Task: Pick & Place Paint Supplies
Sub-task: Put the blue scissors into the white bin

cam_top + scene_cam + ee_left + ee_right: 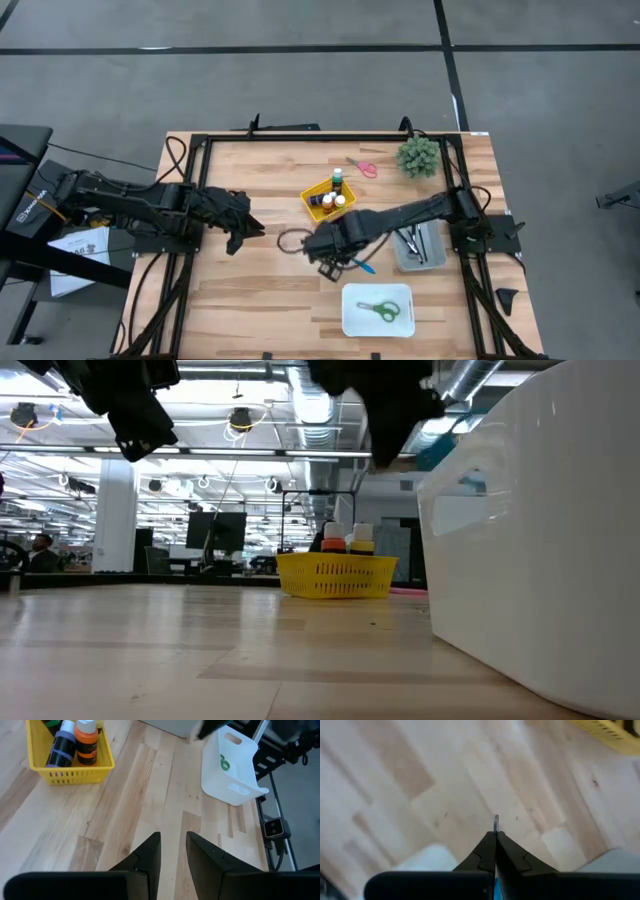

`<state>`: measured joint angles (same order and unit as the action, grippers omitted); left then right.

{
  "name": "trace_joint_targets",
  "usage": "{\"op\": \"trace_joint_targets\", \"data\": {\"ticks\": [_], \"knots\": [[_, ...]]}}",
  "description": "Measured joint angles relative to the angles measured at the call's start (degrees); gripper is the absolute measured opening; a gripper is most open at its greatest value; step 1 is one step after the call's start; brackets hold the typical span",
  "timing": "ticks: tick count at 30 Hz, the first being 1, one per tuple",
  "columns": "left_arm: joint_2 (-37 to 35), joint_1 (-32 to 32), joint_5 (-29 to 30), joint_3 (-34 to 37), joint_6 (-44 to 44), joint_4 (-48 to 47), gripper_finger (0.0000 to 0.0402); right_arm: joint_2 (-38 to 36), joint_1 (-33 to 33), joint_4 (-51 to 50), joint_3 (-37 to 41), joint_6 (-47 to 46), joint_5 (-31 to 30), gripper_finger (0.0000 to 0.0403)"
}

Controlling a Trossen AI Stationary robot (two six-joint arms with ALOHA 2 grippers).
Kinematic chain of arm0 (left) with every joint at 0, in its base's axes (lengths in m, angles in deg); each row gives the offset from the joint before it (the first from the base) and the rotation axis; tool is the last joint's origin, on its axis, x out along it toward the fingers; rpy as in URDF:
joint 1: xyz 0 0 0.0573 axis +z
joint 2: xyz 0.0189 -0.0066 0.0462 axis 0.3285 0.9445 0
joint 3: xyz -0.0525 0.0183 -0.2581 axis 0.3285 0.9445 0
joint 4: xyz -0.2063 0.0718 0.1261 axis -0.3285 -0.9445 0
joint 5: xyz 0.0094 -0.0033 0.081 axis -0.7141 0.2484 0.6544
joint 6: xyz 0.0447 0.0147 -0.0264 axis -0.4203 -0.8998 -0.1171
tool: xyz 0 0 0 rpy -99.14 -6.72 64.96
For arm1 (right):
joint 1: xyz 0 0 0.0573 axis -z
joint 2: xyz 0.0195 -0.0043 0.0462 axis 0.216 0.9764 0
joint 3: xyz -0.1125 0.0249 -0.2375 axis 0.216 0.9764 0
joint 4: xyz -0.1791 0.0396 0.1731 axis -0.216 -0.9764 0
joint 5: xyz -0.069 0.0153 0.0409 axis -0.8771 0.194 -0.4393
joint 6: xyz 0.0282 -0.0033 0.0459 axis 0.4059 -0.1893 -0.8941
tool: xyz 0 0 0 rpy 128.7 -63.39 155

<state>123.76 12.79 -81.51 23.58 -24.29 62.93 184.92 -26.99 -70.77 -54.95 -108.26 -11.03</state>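
My right gripper point(332, 262) hangs over the table's middle, fingers pointing down, shut on a thin brush with a blue handle point(365, 265). A yellow basket point(312, 196) behind it holds several paint bottles point(337, 181), among them an orange and a purple one point(86, 742). A grey tray point(405, 262) to the right holds more dark-handled brushes point(417, 245). My left gripper point(173, 851) hovers open over the table's left half, holding nothing. My right gripper pinches the brush between its two shut fingers, which come from above. A thin pale end point(496, 822) pokes out past the fingertips. The blue handle point(440, 452) slants out to one side. The brush is lifted clear of the table.
A white tray point(350, 318) with green scissors point(380, 309) lies at the near edge. Pink scissors point(363, 167) and a spiky green plant point(418, 156) sit at the far right. A dark cable loop point(290, 240) lies beside my right gripper. Bare wood lies near left.
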Motion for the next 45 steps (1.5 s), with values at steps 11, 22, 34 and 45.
{"op": "trace_joint_targets", "data": {"ticks": [11,22,34,45], "knots": [[-0.02,-2.05,-0.06,0.0,6.11,0.11,0.0085,-0.01,-12.03,-4.24,-1.27,-2.55,2.91,0.0],[-0.01,-3.17,-0.05,0.0,9.31,1.75,0.0085,-0.1,-17.53,-2.55,-0.74,1.75,2.22,0.0],[0.0,-3.17,-0.03,0.0,10.22,1.93,0.0085,-0.07,-16.13,8.48,11.03,3.84,3.94,0.0],[-0.01,-3.13,-0.03,0.0,11.07,2.01,0.0085,-0.07,-17.48,13.31,17.3,5.51,4.18,0.0]]}}
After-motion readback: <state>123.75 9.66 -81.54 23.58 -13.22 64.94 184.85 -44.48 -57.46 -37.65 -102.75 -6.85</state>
